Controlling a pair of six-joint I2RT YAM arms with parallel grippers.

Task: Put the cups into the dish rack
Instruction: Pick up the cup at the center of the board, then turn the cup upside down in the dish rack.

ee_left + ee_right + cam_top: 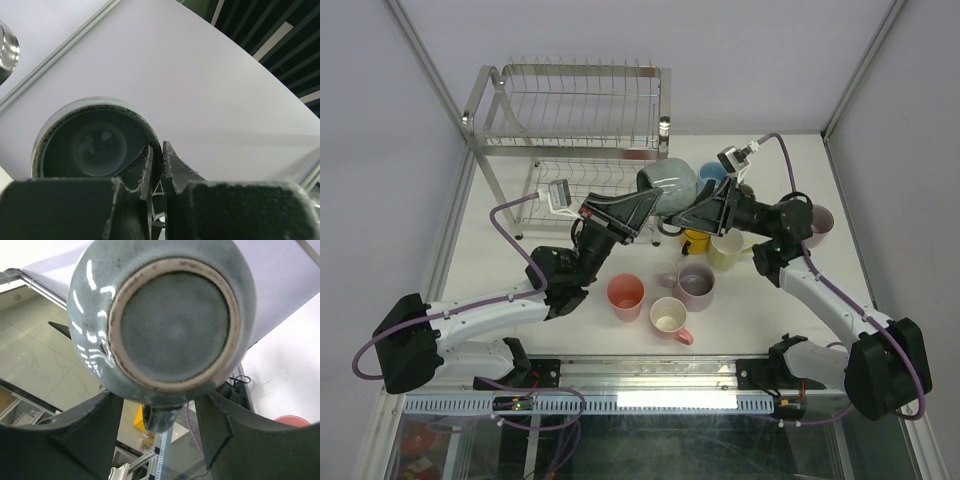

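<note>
Chrome two-tier dish rack (575,100) stands far left on the table (740,325). I see no cup in it, though my left arm hides part of the lower shelf. The grey-blue glazed mug (668,184) is in the air just right of the rack, lying sideways, mouth toward my left claw (161,160), foot toward my right claw (159,405). Left claw is pinched on the rim, one finger inside, one outside. Right claw's jaws are spread wide either side of the mug's body and handle; I cannot tell whether they press on it. The other cups (695,283) stand clustered right of centre. Judgement: this is a handover between claws. Next, the right must close on the mug, then the left lets go of the rim without the mug slipping. No readable writing anywhere.
</note>
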